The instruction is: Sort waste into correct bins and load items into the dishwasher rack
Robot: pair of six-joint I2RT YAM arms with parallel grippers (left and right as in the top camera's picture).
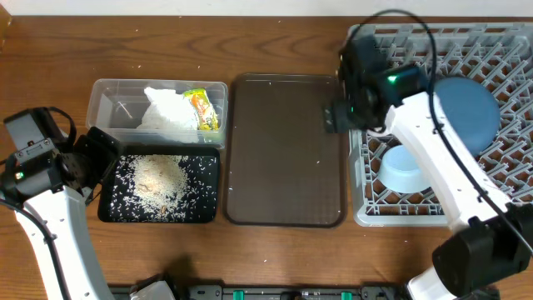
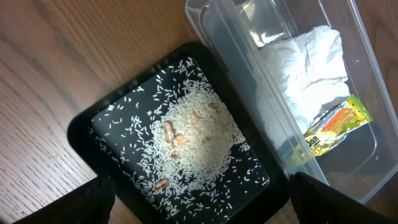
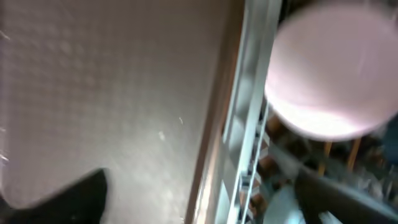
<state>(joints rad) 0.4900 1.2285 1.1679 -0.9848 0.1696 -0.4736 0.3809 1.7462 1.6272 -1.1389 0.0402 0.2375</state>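
while left tool [image 2: 198,180] gapes empty over rice [image 2: 199,134], right tool [image 3: 199,177] spread wide, empty.

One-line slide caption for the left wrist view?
Loose white uncooked rice covers the shallow black tray beside a clear plastic tub holding crumpled white napkin and yellow-green wrapper.

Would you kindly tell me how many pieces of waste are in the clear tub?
2: the crumpled napkin in the middle of the clear tub, and the snack wrapper beside it toward the tub's right end. Anything under the napkin would be hidden.
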